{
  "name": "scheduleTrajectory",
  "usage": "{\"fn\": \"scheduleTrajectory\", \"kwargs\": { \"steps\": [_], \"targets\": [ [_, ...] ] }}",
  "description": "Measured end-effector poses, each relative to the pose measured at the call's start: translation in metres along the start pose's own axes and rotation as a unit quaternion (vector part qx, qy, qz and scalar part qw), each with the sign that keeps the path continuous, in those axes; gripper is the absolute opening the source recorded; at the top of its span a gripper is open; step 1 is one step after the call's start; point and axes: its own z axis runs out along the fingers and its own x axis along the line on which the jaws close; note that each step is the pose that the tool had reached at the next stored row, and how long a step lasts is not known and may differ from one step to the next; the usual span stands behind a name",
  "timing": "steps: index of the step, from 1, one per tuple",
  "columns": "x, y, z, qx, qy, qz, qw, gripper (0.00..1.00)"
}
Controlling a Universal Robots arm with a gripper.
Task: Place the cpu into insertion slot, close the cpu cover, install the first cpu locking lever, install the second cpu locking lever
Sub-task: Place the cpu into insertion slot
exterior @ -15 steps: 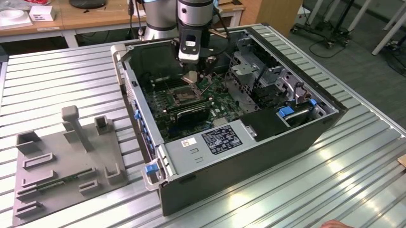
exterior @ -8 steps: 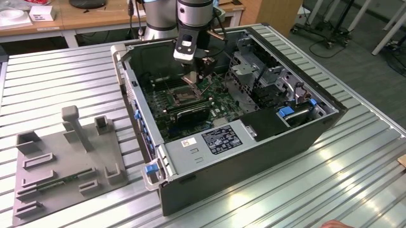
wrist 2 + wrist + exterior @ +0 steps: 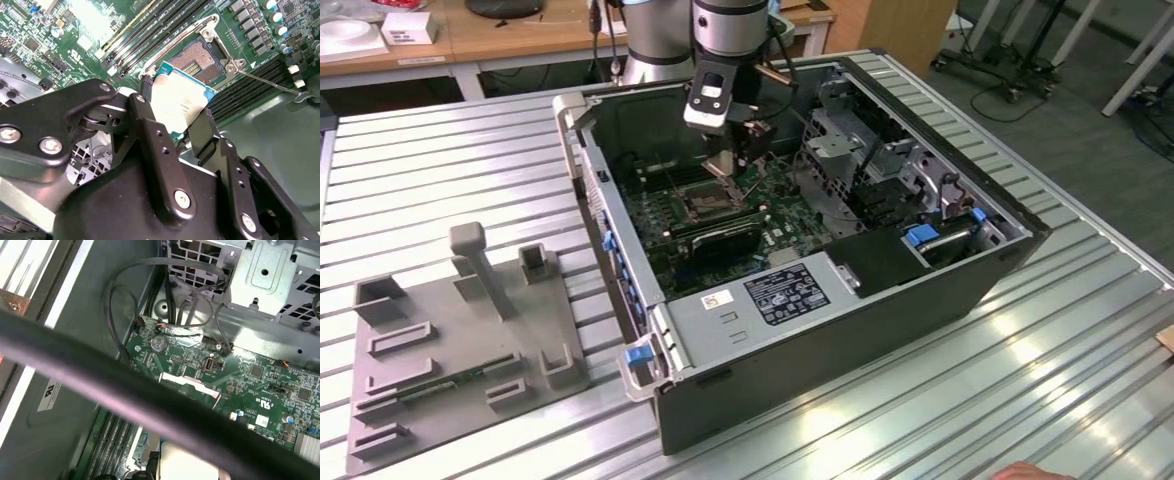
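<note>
As gripper (image 3: 172, 112) clamps cpu (image 3: 182, 97), memory slots (image 3: 150, 32) flank socket (image 3: 200, 60).

Open black computer case (image 3: 854, 340) lies on its side on a slatted metal table (image 3: 454, 170). Green motherboard (image 3: 781, 212) sits inside it. The second wrist view shows long black memory slots (image 3: 155, 30) in parallel rows on the board. The first wrist view shows a coin battery (image 3: 159, 343) on the board, black cables (image 3: 115, 305) looping near it, and a perforated metal cage (image 3: 265, 270) beside them. Grey fixture plate (image 3: 454, 340) with an upright post (image 3: 470, 255) lies to the exterior view's left, apart from the case. Blue latch (image 3: 638, 357) at the case's near corner. Wooden desk (image 3: 520, 35) behind.
</note>
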Motion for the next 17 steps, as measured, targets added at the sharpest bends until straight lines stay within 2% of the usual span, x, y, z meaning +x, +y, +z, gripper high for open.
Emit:
{"fn": "scheduleTrajectory", "kwargs": {
  "steps": [2, 3, 7, 9, 11, 14, 17],
  "targets": [
    [0.0000, 0.0000, 0.0002, 0.0099, 0.0034, 0.000, 0.99995, 0.54],
    [0.0000, 0.0000, 0.0001, 0.0114, 0.0039, 0.000, 0.99993, 0.54],
    [0.0000, 0.0000, 0.0004, 0.0128, 0.0043, 0.003, 0.99990, 0.54],
    [0.0000, -0.0001, 0.0010, 0.0128, 0.0030, 0.020, 0.99972, 0.54],
    [0.0000, -0.0001, 0.0017, 0.0128, 0.0014, 0.038, 0.99918, 0.54],
    [0.0000, -0.0002, 0.0027, 0.0127, -0.0008, 0.065, 0.99778, 0.54],
    [0.0000, -0.0003, 0.0036, 0.0126, -0.0030, 0.092, 0.99568, 0.54]
  ]
}}
